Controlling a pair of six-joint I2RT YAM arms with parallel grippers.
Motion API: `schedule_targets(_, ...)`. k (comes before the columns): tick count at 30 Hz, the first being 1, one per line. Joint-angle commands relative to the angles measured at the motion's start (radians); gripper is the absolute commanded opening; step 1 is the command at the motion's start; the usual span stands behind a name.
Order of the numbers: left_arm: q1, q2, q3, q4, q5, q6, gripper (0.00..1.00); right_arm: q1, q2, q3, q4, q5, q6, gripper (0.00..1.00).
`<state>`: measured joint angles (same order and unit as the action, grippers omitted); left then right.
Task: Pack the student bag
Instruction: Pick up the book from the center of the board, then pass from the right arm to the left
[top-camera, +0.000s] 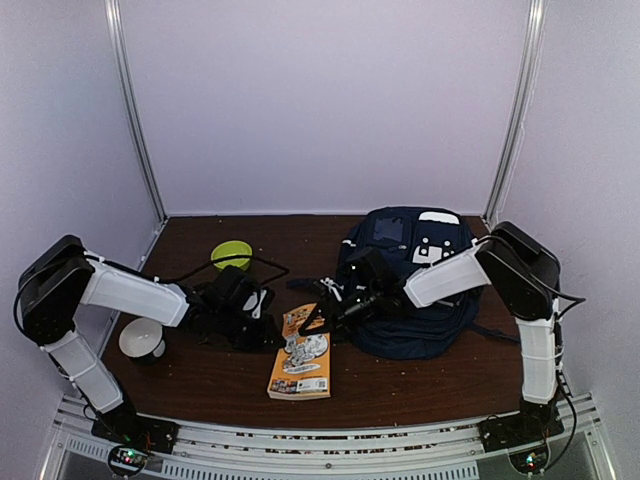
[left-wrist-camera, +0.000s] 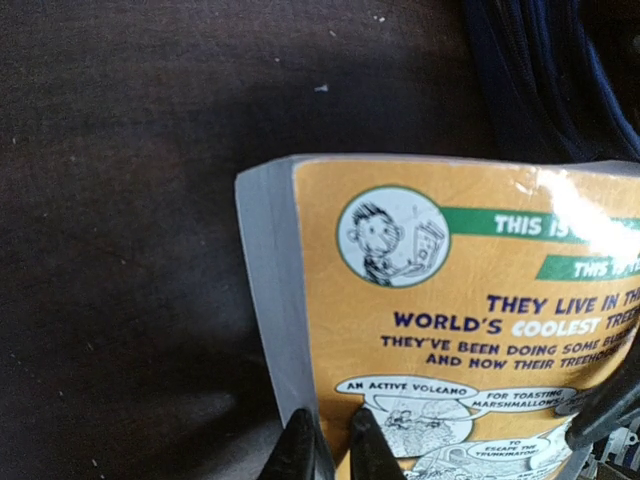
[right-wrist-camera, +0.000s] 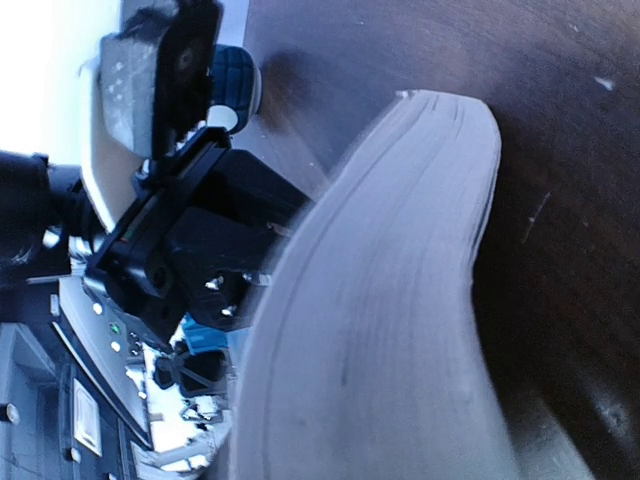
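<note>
The student bag (top-camera: 415, 285), navy with white patches, lies at the right of the table. An orange paperback (top-camera: 300, 358) lies to its left, with its near end on the table. My left gripper (top-camera: 266, 322) is part open at the book's left edge. In the left wrist view one fingertip (left-wrist-camera: 298, 448) presses the grey page block and the other sits on the orange cover (left-wrist-camera: 450, 300). My right gripper (top-camera: 327, 313) is at the book's far right corner, and one of its black fingers (left-wrist-camera: 608, 408) rests on the cover. The page block (right-wrist-camera: 400, 300) fills the right wrist view and hides the jaws.
A green bowl (top-camera: 231, 253) stands at the back left. A white cup (top-camera: 140, 340) sits near the left arm. The bag's dark straps (left-wrist-camera: 560, 80) lie just beyond the book. Walls close in the table on three sides.
</note>
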<state>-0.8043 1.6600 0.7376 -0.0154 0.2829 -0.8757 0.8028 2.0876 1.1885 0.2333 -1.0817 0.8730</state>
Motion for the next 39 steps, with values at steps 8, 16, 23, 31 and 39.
schedule_targets(8, -0.054, -0.210, -0.040, -0.363, -0.425, 0.012, 0.35, 0.009, -0.195, 0.056, -0.292, 0.158, -0.227, 0.01)
schedule_targets(16, -0.270, -0.456, 0.083, -0.442, -0.953, 0.363, 0.42, -0.021, -0.233, 0.170, -0.433, 0.251, -0.109, 0.00)
schedule_targets(23, -0.530, -0.503, 0.104, -0.202, -1.114, 0.837, 0.48, -0.090, -0.240, 0.109, -0.222, 0.163, 0.116, 0.00)
schedule_targets(31, -0.677, -0.326, 0.207, -0.195, -1.079, 1.038, 0.49, -0.135, -0.227, 0.090, -0.097, 0.099, 0.244, 0.00)
schedule_targets(39, -0.707, -0.222, 0.190, -0.019, -1.106, 1.242, 0.49, -0.139, -0.240, 0.047, -0.018, 0.075, 0.327, 0.00)
